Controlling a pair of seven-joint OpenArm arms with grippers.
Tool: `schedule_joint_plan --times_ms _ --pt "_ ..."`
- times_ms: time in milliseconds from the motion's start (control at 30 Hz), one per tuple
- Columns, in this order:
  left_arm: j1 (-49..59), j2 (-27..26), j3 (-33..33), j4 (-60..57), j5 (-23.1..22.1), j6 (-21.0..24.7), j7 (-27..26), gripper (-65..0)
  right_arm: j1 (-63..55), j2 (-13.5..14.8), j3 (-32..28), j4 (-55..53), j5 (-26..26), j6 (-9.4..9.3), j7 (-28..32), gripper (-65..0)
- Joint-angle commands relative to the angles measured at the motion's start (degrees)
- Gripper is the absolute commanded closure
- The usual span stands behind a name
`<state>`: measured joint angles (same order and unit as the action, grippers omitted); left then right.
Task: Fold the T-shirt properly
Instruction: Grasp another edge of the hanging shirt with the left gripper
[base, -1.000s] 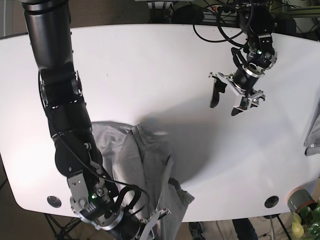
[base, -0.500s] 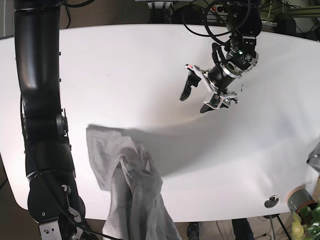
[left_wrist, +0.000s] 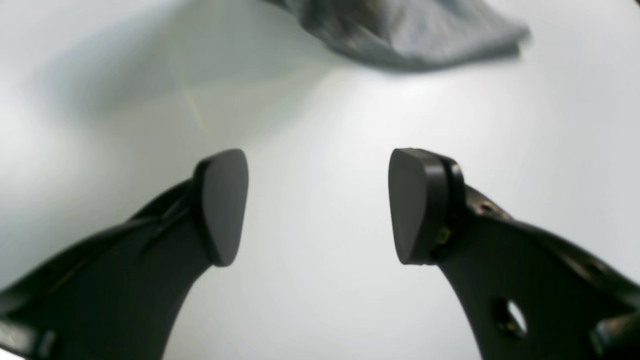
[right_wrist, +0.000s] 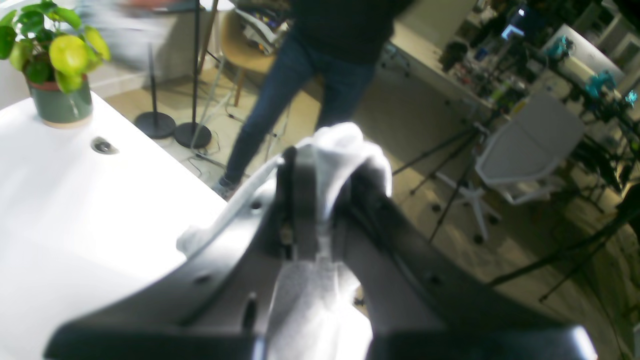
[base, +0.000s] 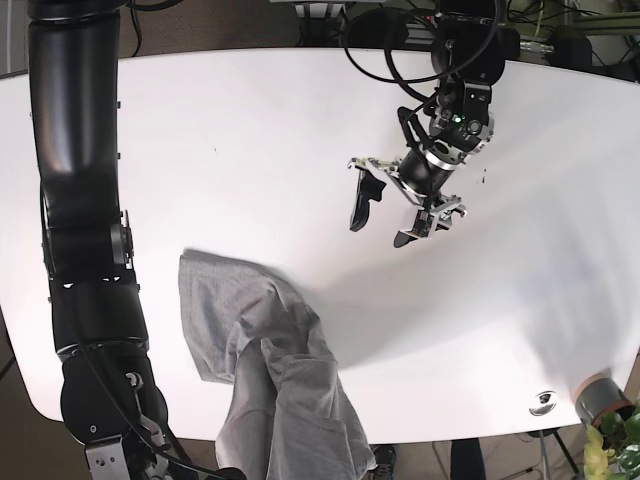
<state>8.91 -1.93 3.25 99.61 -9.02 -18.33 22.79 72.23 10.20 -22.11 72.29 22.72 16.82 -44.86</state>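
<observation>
The heather-grey T-shirt (base: 262, 365) lies crumpled at the table's front left, and its other part is held up high by my right gripper. No lettering shows. My right gripper (right_wrist: 327, 172) is shut on a fold of the T-shirt (right_wrist: 345, 145), held out past the table's front edge; it is below the frame in the base view. My left gripper (base: 388, 215) is open and empty above the table's middle, apart from the shirt. In the left wrist view it (left_wrist: 318, 205) hovers over bare table with the T-shirt's edge (left_wrist: 400, 30) ahead.
The white table (base: 250, 130) has a grommet (base: 543, 400) and a potted plant (base: 600, 425) at its front right corner. The right arm's black column (base: 75, 150) stands at the left. Off the table are a person in jeans (right_wrist: 310, 75) and a white chair (right_wrist: 530, 145).
My left gripper has moved left and toward the table's middle, still open. The right arm has pulled up past the front edge, dragging the shirt; the shirt has shifted and spread slightly.
</observation>
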Motion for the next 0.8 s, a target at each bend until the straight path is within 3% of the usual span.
schedule_joint_plan --times_ms 0,267,533,667,767 --pt "-2.9 2.0 0.8 -3.1 -0.4 0.1 -0.5 -40.8 2.6 0.0 0.4 0.6 0.3 -0.25 2.4 -1.9" --pt "-15.5 5.0 10.4 -20.2 -0.7 0.3 -0.6 -40.4 2.6 0.3 0.4 0.6 0.3 -0.25 2.4 -1.9" --pt "-27.3 10.9 11.7 -34.8 -0.5 0.3 -0.8 -40.6 2.6 0.4 0.4 0.6 0.3 -0.25 2.4 -1.9" --pt "-31.6 10.9 12.3 -41.2 -0.4 0.4 -4.9 -40.6 2.6 0.5 0.4 0.7 0.3 -0.25 2.4 -1.9" --pt "-35.3 10.9 16.3 -48.2 -0.4 0.7 -9.7 -40.7 2.6 1.5 0.4 0.7 0.3 -0.25 2.4 -1.9"
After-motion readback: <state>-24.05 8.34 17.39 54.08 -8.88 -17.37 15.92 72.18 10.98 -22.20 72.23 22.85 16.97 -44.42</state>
